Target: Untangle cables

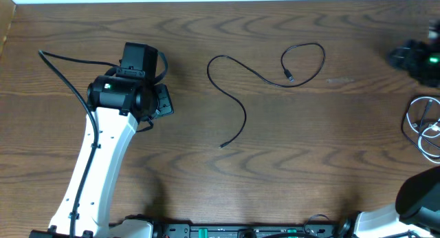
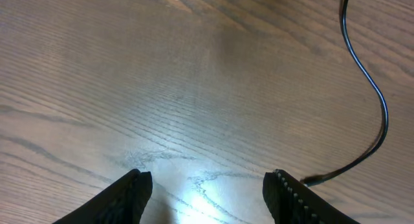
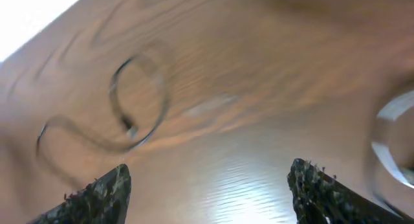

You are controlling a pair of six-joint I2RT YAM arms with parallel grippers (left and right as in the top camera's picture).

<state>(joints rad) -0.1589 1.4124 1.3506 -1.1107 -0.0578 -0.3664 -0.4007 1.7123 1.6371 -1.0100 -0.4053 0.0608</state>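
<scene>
Overhead, brown wood-grain surface (image 1: 309,162): thin black cable (image 1: 245,117) runs from lower-left plug to upper-right loop, thin white coiled cable (image 1: 426,128) well right of it, apart. Left wrist: left end effector (image 2: 207,191) open and empty, that plug just to its right, so this is the nearer arm. Right wrist, blurred: right end effector (image 3: 207,185) open and empty, between black loop and white coil.

The table (image 1: 330,169) was brown wood grain, smooth, with a soft sheen where light glared off it. The black cable (image 1: 245,115) had a smooth, faintly glossy plastic jacket, and the white cable (image 1: 405,122) looked smooth too. The left arm (image 1: 96,169) wore glossy white plastic shells. The fingers (image 2: 294,198) of the left gripper (image 2: 207,185) and those of the right gripper (image 3: 207,182) were matt black with ridged, toothed edges.
</scene>
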